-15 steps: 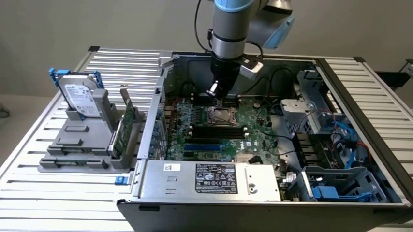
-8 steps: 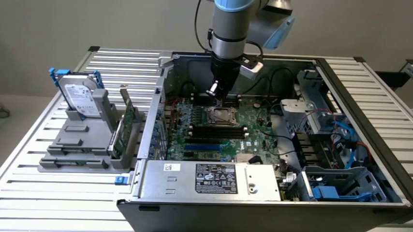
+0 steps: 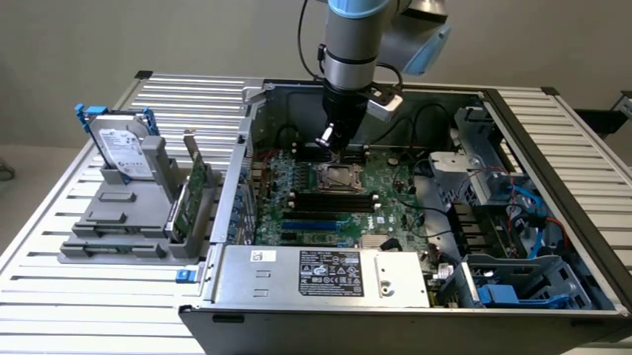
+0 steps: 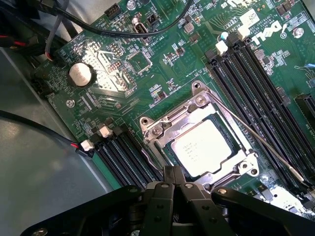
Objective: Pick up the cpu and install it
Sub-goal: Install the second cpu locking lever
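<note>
Inside the open computer case (image 3: 553, 244), the cpu (image 4: 203, 147) lies seated in the motherboard socket (image 4: 197, 140), frame and lever arm unlatched. The tool (image 4: 173, 181) hovers just above the socket's edge, fingers pressed together, gripping nothing. Good practice: confirm the chip sits flat and square before any pressure.

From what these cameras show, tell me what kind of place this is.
Probably a computer assembly or repair test bench. An open computer case lies on a slatted metal table, its green circuit board exposed with the chip sitting in its socket. A hard drive stands in a grey holder beside the case.
</note>
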Controlling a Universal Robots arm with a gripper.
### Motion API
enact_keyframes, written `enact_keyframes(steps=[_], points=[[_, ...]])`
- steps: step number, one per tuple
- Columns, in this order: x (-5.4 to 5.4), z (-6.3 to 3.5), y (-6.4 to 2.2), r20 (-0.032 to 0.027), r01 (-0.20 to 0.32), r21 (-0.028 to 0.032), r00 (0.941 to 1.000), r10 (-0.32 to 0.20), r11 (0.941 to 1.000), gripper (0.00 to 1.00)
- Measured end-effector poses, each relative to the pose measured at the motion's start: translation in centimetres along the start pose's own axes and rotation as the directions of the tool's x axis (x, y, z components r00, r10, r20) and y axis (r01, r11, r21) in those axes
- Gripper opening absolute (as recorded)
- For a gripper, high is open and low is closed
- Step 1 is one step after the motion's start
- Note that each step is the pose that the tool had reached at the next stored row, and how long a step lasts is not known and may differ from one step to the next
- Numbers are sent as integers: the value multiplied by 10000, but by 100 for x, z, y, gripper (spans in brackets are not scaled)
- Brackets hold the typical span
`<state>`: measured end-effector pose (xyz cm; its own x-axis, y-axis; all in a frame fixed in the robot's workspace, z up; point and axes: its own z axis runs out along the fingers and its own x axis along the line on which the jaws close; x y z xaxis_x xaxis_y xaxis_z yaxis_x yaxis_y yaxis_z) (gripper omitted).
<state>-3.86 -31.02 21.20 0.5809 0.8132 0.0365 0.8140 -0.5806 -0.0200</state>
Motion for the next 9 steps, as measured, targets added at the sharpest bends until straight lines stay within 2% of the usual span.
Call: enact_keyframes(steps=[9], points=[[0, 0, 0, 0, 0, 0, 10000, 0, 10000, 11]])
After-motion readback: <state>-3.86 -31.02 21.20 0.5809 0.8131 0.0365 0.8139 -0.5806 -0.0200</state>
